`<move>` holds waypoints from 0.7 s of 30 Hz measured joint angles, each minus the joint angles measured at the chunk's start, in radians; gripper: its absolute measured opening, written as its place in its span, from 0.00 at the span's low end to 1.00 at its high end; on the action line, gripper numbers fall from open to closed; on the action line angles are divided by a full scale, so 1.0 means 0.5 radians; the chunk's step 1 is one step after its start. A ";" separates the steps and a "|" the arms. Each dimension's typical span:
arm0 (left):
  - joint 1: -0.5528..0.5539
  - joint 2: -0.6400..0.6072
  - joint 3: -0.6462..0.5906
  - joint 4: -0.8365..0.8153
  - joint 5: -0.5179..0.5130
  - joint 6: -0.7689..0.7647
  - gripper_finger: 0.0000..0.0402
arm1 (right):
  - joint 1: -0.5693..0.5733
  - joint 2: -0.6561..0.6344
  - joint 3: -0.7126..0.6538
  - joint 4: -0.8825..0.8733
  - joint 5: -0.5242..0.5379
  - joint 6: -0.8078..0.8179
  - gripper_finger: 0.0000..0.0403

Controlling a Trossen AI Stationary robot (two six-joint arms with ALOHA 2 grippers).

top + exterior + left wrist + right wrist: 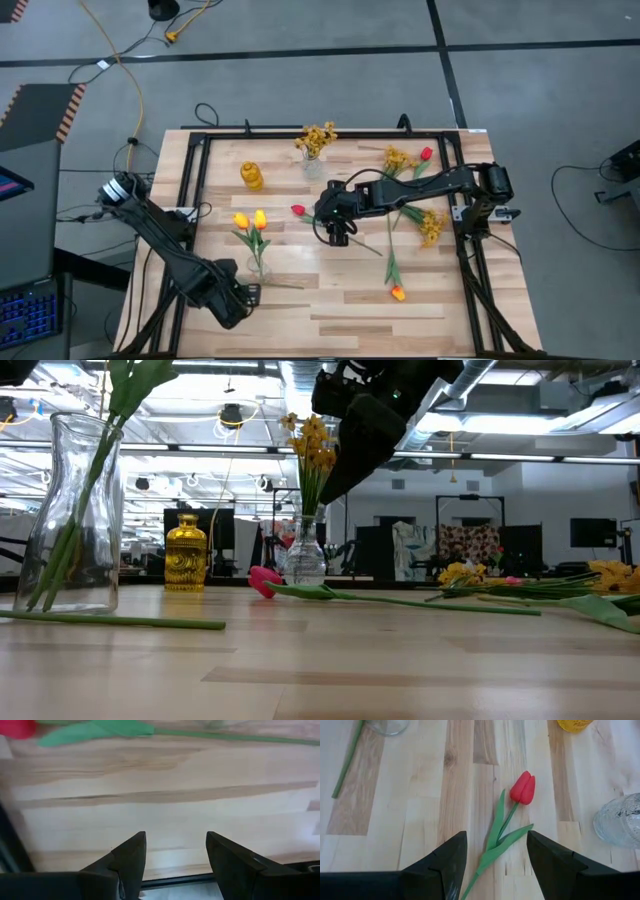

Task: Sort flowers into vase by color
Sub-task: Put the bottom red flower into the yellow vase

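Observation:
A red tulip point(523, 787) lies flat on the table point(300, 310) near its middle, its bloom point(298, 211) toward the left and its green stem point(365, 245) running right. My right gripper point(496, 837) hovers open above the stem and leaves, just behind the bloom, touching nothing. It also shows in the high view point(337, 232). Two yellow tulips point(250, 221) stand in a clear vase point(259, 267). Mustard blossoms point(317, 137) stand in a second clear vase point(312, 166). My left gripper point(243, 296) waits open at the near left, its fingers over bare wood point(176, 837).
A gold vase point(252, 176) stands left of the blossom vase. Loose flowers lie on the right: mustard sprays point(398, 158) point(432, 226), another red tulip point(426, 154) and an orange tulip point(397, 292). A third red tulip lies by the tulip vase. Black rails point(190, 190) frame the table.

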 joint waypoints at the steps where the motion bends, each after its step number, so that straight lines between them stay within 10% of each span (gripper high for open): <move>1: 0.000 0.000 0.000 -0.003 -0.017 -0.043 0.48 | 0.000 0.000 0.000 0.000 0.000 0.000 0.58; 10: -0.116 -0.001 0.000 -0.169 -0.038 -0.464 0.48 | 0.000 0.000 -0.001 -0.008 0.000 0.016 0.58; 21: -0.117 -0.001 0.000 -0.131 -0.650 -0.293 0.48 | 0.000 0.000 -0.001 -0.002 0.000 0.048 0.58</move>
